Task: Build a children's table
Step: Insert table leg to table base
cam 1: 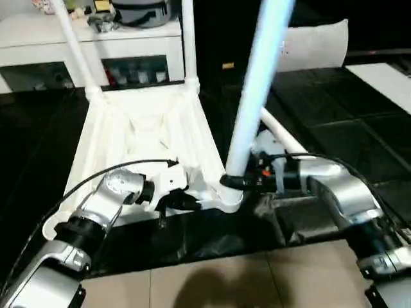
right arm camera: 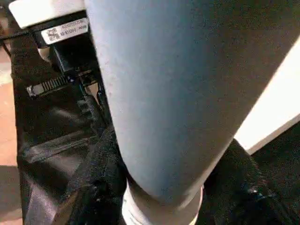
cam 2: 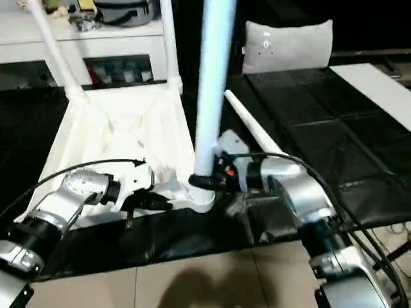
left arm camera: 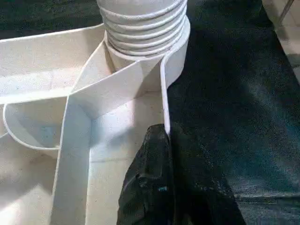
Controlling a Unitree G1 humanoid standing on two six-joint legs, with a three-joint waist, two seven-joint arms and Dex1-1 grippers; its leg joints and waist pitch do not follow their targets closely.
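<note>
The children's table top [cam 1: 141, 128] lies upside down on a black mat, ribs facing up. Two white legs [cam 1: 74, 45] [cam 1: 188, 38] stand in its far corners. A third leg [cam 1: 257, 83] stands upright at the near right corner socket [left arm camera: 178, 61], its threaded end [left arm camera: 140, 23] in the socket. My right gripper [cam 1: 232, 181] is shut on this leg just above the socket, and its fingers [right arm camera: 93, 187] hug the leg's base. My left gripper [cam 1: 186, 202] is shut on the thin rim wall [left arm camera: 164, 93] beside that corner. Another leg [cam 2: 250, 125] lies loose on the mat behind my right arm.
A white cabinet [cam 1: 96, 45] with clutter on top stands behind the table top. A grey cushion [cam 2: 289, 45] rests at the back right. The black mat [cam 1: 334, 128] stretches to the right, with a white panel [cam 1: 385, 77] at its far edge. Tiled floor [cam 1: 225, 282] lies in front.
</note>
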